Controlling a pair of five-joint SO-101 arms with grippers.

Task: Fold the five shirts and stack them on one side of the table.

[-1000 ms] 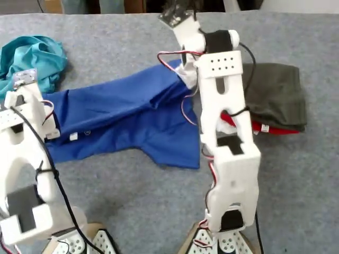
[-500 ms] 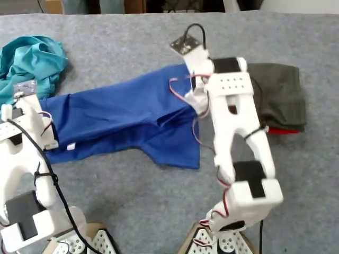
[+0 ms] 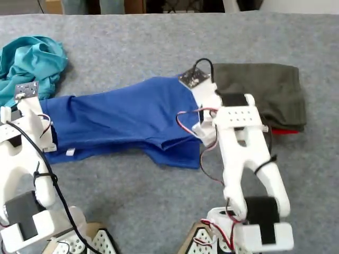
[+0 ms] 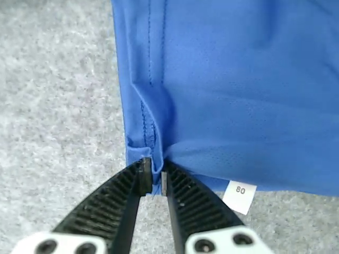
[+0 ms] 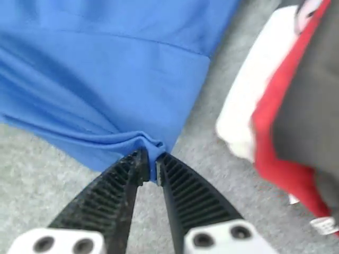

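- A grey, felt-like covering (image 3: pixel 296 174) lies over the table (image 3: pixel 122 211) from near edge to far edge.
- Past the far edge is a dark gap (image 3: pixel 180 5).
- Brown wooden pieces (image 3: pixel 52 5) stand far left, possibly furniture.
- A pale surface (image 3: pixel 302 5) shows far right.
- The light is even and the shadows soft.

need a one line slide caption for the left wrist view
Left gripper pinches the hemmed edge of the blue shirt on the grey table, white tag beside it.

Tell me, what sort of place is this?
Probably a robotics test bench, not a laundry: on a grey felt-covered table, the left gripper and right gripper of two white plastic arms each pinch a blue fabric shirt, beside a folded dark olive shirt.
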